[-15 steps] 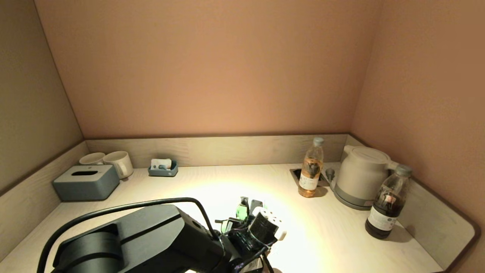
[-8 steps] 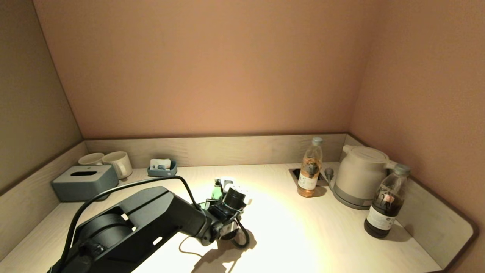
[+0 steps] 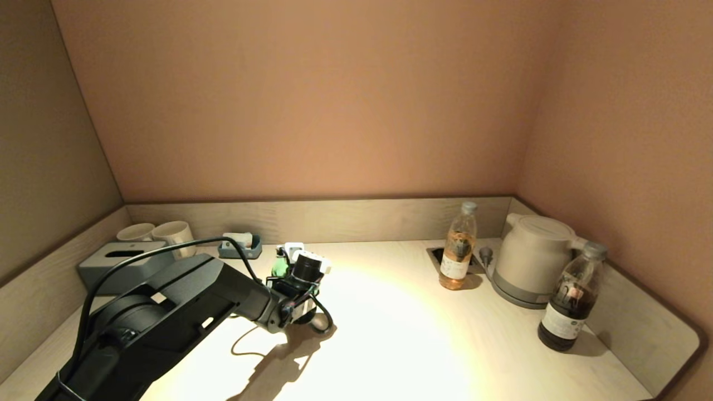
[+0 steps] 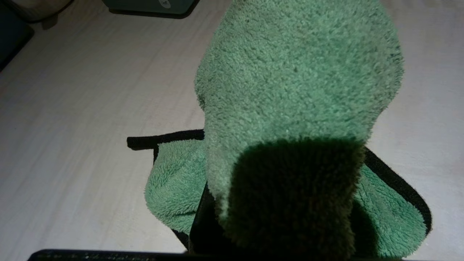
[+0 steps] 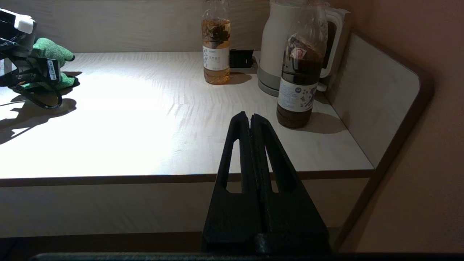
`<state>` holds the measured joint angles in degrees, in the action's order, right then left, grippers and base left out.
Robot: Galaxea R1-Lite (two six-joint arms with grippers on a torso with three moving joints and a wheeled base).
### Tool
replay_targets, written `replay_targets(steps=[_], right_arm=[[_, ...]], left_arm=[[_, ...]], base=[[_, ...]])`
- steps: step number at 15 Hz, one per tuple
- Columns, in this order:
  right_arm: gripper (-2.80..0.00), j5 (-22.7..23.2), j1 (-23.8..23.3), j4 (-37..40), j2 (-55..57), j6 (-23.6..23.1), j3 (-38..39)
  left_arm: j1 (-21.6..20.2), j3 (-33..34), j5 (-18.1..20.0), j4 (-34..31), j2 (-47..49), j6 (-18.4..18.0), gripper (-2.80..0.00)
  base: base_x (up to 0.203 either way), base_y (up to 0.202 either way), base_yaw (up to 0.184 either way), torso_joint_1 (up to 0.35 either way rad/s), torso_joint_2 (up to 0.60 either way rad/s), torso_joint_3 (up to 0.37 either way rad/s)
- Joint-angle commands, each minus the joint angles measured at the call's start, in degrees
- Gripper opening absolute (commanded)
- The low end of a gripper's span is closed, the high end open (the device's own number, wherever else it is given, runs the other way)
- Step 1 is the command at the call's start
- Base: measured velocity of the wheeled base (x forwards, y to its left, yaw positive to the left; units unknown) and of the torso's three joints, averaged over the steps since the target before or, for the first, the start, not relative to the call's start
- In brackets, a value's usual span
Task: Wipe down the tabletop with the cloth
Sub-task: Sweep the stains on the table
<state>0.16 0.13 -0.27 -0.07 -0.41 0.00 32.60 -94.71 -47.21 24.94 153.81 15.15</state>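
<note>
two arms belong to this rig, and only the left one is out over the tabletop (image 3: 423, 356). the left gripper (image 3: 281, 266) sits toward the far left part of the surface, just near of the small blue tray (image 3: 240, 249) by the back wall. its fingers are closed on the green cloth (image 4: 290, 94), which is bunched up around them. in the left wrist view the cloth fills most of the frame: a thick fold rises over the fingers and hides them, while a lower flap with a black edge spreads flat on the pale wood beneath. in the right wrist view the same cloth (image 5: 50, 54) shows as a green lump at the gripper's tip, its lower part resting on the table (image 5: 145, 108). from the head view only a sliver of green (image 3: 278, 268) peeks past the wrist hardware.

the right gripper (image 5: 251, 116) is parked off the near edge of the table, on the right side, fingers pressed together with nothing between them.

on the far left stand a grey tissue box (image 3: 120, 264) and two white mugs (image 3: 161, 233) behind it. on the far right, an amber drink bottle (image 3: 458, 248) stands beside a recessed socket, a white kettle (image 3: 529, 259) is to its right, and a dark drink bottle (image 3: 571, 301) stands nearer, close to the right-hand wall panel. all of these are well apart from the cloth.
</note>
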Motion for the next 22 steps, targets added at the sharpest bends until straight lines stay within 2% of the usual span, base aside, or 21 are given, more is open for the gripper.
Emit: replay_targets(steps=[1,4,6,9,12,14,16,18,19,22], right_arm=[[-2.80,0.0,0.0,0.0,0.1,0.0,0.0],[-2.80,0.0,0.0,0.0,0.1,0.0,0.0],[-2.80,0.0,0.0,0.0,0.1,0.0,0.0],[-2.80,0.0,0.0,0.0,0.1,0.0,0.0],[-2.80,0.0,0.0,0.0,0.1,0.0,0.0],[-2.80,0.0,0.0,0.0,0.1,0.0,0.0],[-2.80,0.0,0.0,0.0,0.1,0.0,0.0],[-2.80,0.0,0.0,0.0,0.1,0.0,0.0],[-2.80,0.0,0.0,0.0,0.1,0.0,0.0],[-2.80,0.0,0.0,0.0,0.1,0.0,0.0]], left_arm=[[0.1,4.5,-1.7,0.6,-3.2,0.4,-2.80],[1.8,18.3,-3.6,3.3,-7.8,1.2,-2.80],[3.7,21.4,-4.1,5.6,-9.5,1.8,-2.80],[12.1,33.0,-4.2,9.7,-11.2,1.9,-2.80],[20.5,39.2,-4.3,11.5,-14.0,3.4,-2.80],[22.2,40.8,-4.3,11.8,-15.0,4.2,-2.80],[27.0,44.3,-4.3,11.9,-16.9,5.2,-2.80],[27.9,44.2,-4.4,11.9,-17.1,5.3,-2.80],[28.5,43.4,-4.4,11.6,-17.0,5.1,-2.80],[29.9,34.6,-4.4,11.3,-14.7,2.1,-2.80]], base=[[0.000,0.000,0.000,0.000,0.00,0.000],[0.000,0.000,0.000,0.000,0.00,0.000],[0.000,0.000,0.000,0.000,0.00,0.000],[0.000,0.000,0.000,0.000,0.00,0.000],[0.000,0.000,0.000,0.000,0.00,0.000],[0.000,0.000,0.000,0.000,0.00,0.000],[0.000,0.000,0.000,0.000,0.00,0.000],[0.000,0.000,0.000,0.000,0.00,0.000],[0.000,0.000,0.000,0.000,0.00,0.000],[0.000,0.000,0.000,0.000,0.00,0.000]])
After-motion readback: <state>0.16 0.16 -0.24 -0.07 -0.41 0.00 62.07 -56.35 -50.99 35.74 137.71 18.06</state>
